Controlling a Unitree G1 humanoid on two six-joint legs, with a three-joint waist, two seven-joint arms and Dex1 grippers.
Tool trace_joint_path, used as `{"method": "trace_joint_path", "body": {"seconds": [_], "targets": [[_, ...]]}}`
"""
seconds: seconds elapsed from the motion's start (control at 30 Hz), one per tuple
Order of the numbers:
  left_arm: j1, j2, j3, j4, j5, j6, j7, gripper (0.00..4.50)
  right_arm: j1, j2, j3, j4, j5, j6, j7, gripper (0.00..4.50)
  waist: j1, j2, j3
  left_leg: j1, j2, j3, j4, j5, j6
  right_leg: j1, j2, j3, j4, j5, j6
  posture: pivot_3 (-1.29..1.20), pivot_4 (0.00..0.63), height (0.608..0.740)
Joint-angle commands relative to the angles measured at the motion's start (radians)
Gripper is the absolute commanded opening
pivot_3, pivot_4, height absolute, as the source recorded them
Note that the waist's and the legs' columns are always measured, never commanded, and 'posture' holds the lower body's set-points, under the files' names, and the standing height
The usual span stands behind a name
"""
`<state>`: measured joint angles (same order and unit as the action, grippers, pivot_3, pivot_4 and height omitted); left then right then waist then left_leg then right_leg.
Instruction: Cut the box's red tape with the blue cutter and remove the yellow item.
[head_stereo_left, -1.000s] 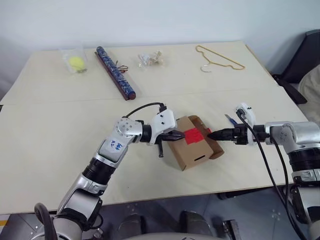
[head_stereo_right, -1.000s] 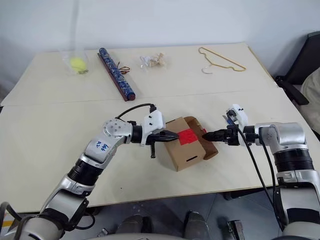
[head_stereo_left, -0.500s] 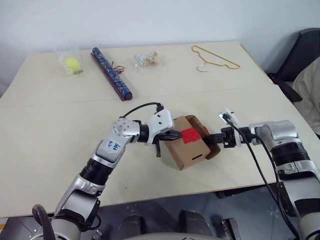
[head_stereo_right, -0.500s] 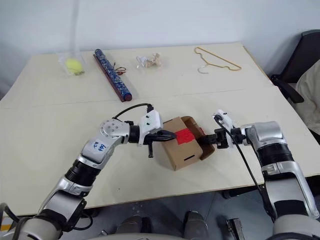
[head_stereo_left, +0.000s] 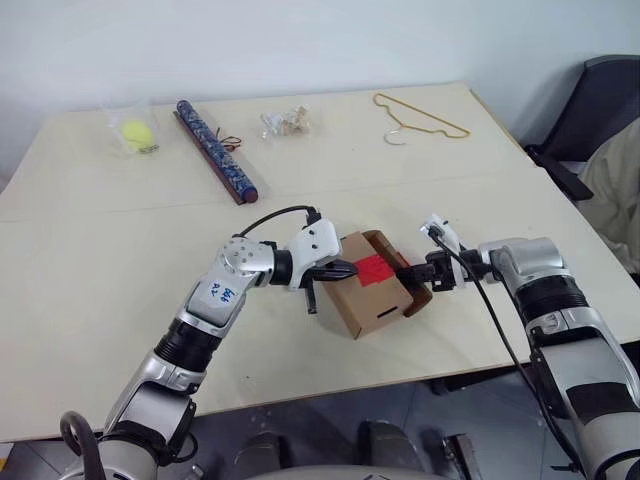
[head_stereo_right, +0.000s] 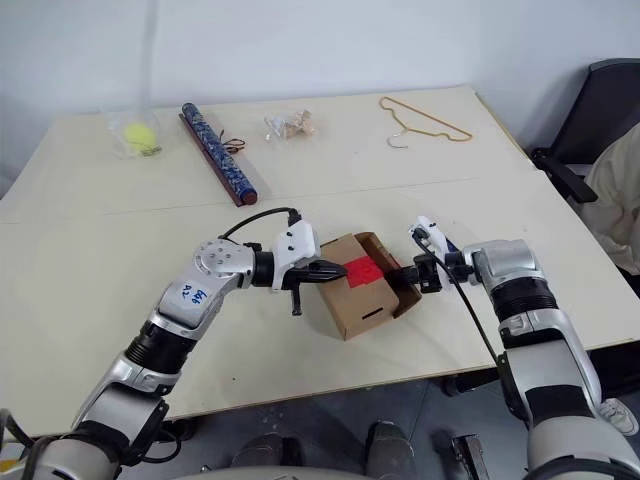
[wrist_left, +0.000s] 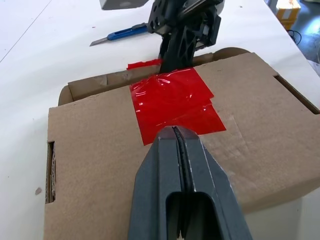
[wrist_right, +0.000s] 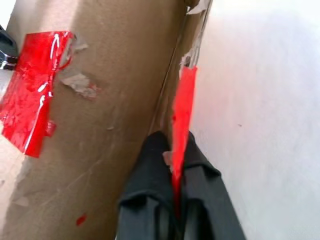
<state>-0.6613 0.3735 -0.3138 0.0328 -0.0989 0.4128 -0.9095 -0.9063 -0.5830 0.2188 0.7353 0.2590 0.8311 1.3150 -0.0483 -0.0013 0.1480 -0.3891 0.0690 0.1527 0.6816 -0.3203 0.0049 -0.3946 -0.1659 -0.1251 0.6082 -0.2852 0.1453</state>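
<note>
The brown cardboard box (head_stereo_left: 378, 302) lies in the middle of the table, with the red tape (head_stereo_left: 372, 268) as a square patch on its top. My left gripper (head_stereo_left: 350, 268) is shut and empty, its tips (wrist_left: 175, 131) resting on the box top at the edge of the tape (wrist_left: 175, 100). On the box's other side, my right gripper (head_stereo_left: 405, 272) is shut on a loose strip of red tape (wrist_right: 182, 112) at the flap edge. The blue cutter (wrist_left: 122, 34) lies on the table behind the right gripper (wrist_left: 179, 50). The yellow item is in view on the table's far side.
Along the table's far side lie a yellow-green ball in a clear bag (head_stereo_left: 135, 130), a long dark patterned tube (head_stereo_left: 215, 150), a small crumpled packet (head_stereo_left: 285, 122) and a yellow wire hanger (head_stereo_left: 415, 115). A dark chair (head_stereo_left: 590, 110) stands off the table's right edge.
My right gripper has moved left to the box's flap edge and shut on the red tape strip. The left gripper has stayed on the box top. The head camera has shifted.
</note>
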Motion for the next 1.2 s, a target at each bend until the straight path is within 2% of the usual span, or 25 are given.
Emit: {"method": "trace_joint_path", "body": {"seconds": [0.03, 0.2, 0.4, 0.47, 0.8, 0.97, 1.2], "targets": [[0.039, -0.002, -0.029, 0.008, 0.01, 0.031, -0.001, 0.0, -0.006, 0.0, -0.014, -0.074, -0.007, 0.048, -0.046, 0.02, -0.002, 0.0, 0.0, 0.0, 0.0, 0.0, 0.0, 0.0, 0.0, 0.0, 0.0, 0.0, 0.0, 0.0, 0.0, 0.0, 0.15, 0.74], [0.044, -0.033, -0.026, 0.007, 0.011, 0.037, 0.029, 0.0, 0.0, -0.055, -0.068, -0.223, 0.024, 0.18, -0.095, 0.02, 0.007, 0.001, 0.001, -0.001, 0.0, -0.003, 0.0, 0.0, 0.0, -0.002, 0.0, 0.002, 0.0, 0.0, 0.0, 0.0, 0.15, 0.74], [0.026, -0.112, -0.017, 0.073, 0.044, 0.009, 0.136, 0.0, 0.006, -0.179, -0.126, -0.525, 0.089, 0.44, -0.177, 0.02, 0.049, 0.005, 0.005, -0.007, -0.001, -0.004, 0.001, 0.0, 0.001, -0.008, -0.001, 0.003, -0.001, 0.0, 0.0, 0.0, 0.15, 0.74], [0.016, -0.135, -0.02, 0.096, 0.049, -0.002, 0.159, 0.0, -0.006, -0.211, -0.141, -0.577, 0.118, 0.496, -0.189, 0.02, 0.057, 0.005, 0.005, -0.017, -0.002, -0.003, 0.004, 0.0, 0.001, -0.015, -0.001, 0.002, 0.001, 0.0, 0.0, 0.0, 0.15, 0.74], [-0.021, -0.24, -0.008, 0.202, 0.041, -0.075, 0.226, 0.0, -0.128, -0.337, -0.141, -0.764, 0.226, 0.748, -0.261, 0.02, 0.072, 0.004, 0.005, -0.018, -0.002, 0.001, 0.003, 0.0, 0.001, -0.016, -0.001, 0.0, -0.002, 0.0, 0.0, 0.0, 0.15, 0.74], [-0.05, -0.288, 0.011, 0.265, 0.047, -0.122, 0.254, 0.0, -0.153, -0.343, -0.131, -0.793, 0.259, 0.783, -0.341, 0.02, 0.071, 0.0, 0.008, -0.021, -0.002, -0.001, 0.003, -0.001, 0.002, -0.018, -0.001, -0.001, -0.002, 0.0, 0.0, 0.0, 0.15, 0.74], [-0.075, -0.324, 0.045, 0.312, 0.044, -0.18, 0.288, 0.0, -0.126, -0.328, -0.126, -0.811, 0.291, 0.783, -0.459, 0.02, 0.069, -0.001, 0.008, -0.023, -0.002, 0.0, 0.003, 0.0, 0.001, -0.019, -0.001, -0.004, -0.003, 0.0, 0.0, 0.0, 0.15, 0.74]]}}
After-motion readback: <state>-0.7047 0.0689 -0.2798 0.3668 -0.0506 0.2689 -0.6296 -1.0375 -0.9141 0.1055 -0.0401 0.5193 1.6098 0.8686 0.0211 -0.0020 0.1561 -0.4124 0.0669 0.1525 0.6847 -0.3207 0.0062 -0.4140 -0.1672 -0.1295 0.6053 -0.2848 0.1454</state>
